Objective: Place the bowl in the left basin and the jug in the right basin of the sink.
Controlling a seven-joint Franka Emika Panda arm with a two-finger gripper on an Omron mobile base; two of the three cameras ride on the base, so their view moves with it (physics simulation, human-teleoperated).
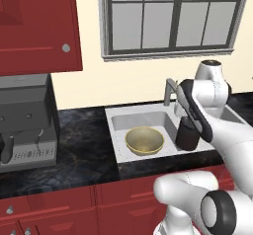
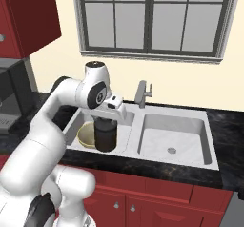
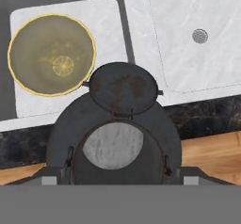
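The hand [image 2: 106, 121] grips the jug [image 2: 106, 134] wide at its top, above the left basin [image 2: 125, 136]. The bowl [image 1: 144, 140] sits in that basin, at the jug's nine o'clock in the left base view. The right basin [image 2: 174, 138] lies at three o'clock.

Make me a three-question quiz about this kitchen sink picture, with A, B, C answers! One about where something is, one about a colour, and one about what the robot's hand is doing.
1. Where is the bowl?
A. In the left basin
B. On the counter by the coffee machine
C. In the right basin

2. What colour are the cabinets under the sink?
A. White
B. Red
C. Blue

3. What is the gripper doing with the jug?
A. It is far from it, over the floor
B. It is right at the jug's top, over the left side of the sink
C. It has put it in the right basin

Answers:
1 A: the bowl lies in the basin left of the divider.
2 B: the cabinet doors are red.
3 B: the jug hangs under the gripper beside the bowl; the right basin holds just its drain.
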